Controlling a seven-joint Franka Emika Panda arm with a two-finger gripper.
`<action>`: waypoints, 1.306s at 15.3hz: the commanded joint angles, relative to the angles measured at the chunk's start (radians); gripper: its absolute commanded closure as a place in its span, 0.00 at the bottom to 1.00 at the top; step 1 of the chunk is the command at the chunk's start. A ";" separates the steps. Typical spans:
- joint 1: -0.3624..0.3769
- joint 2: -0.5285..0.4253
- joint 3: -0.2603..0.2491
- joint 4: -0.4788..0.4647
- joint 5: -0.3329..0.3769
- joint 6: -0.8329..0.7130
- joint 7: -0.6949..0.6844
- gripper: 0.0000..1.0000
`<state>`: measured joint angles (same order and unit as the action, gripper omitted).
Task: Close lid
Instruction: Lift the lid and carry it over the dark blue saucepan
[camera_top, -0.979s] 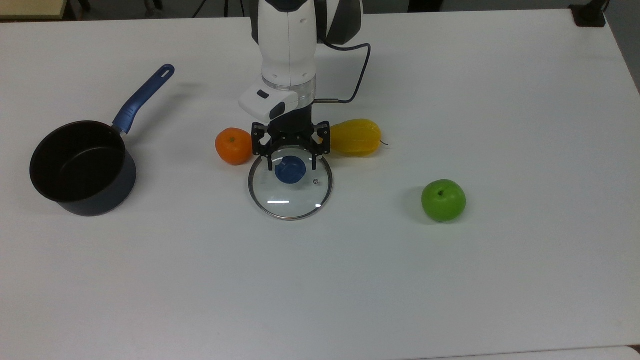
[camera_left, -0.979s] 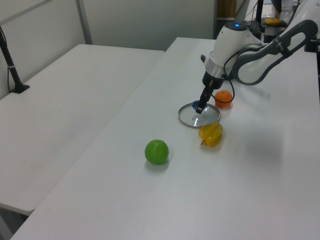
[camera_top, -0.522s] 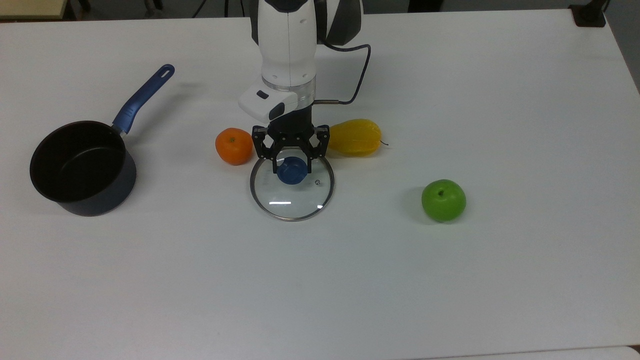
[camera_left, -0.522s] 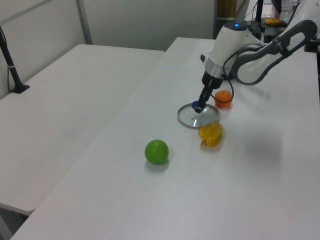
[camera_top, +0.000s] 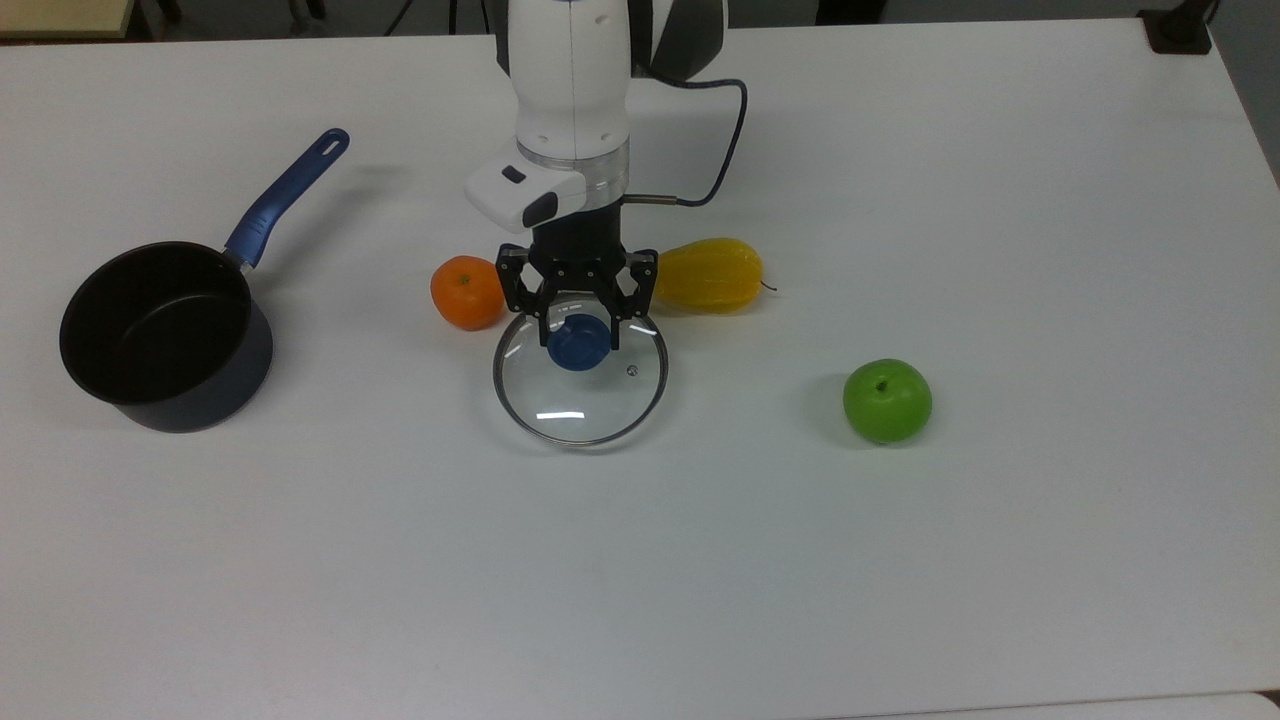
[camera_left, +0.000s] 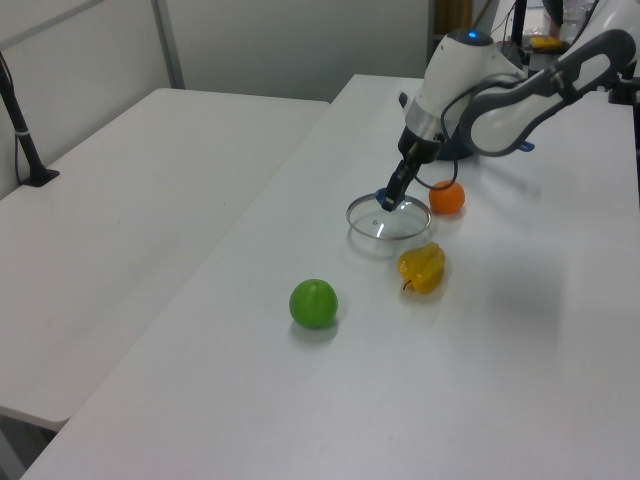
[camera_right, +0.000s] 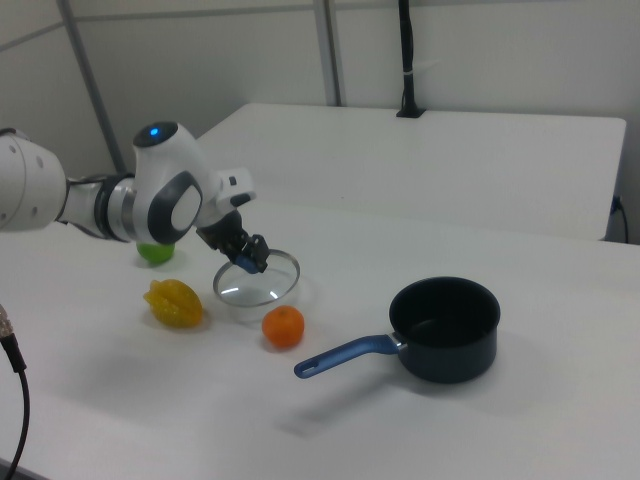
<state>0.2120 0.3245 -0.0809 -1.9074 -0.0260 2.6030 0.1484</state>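
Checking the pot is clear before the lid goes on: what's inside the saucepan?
The saucepan looks empty: bare dark base and walls in the top view. In the right view its near wall hides part of the floor. The gripper holds the lid by its knob.

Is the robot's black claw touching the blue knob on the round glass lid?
Touching. In the top view the gripper has its fingers closed on either side of the blue knob of the round glass lid, which hangs off the white table in the right view.
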 joint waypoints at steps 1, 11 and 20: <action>-0.032 -0.039 -0.014 0.082 0.000 -0.139 0.019 0.57; -0.327 0.005 -0.013 0.301 -0.091 -0.265 -0.104 0.56; -0.505 0.128 -0.008 0.407 -0.005 -0.264 -0.170 0.56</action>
<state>-0.2578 0.3845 -0.0996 -1.5990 -0.0925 2.3641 0.0090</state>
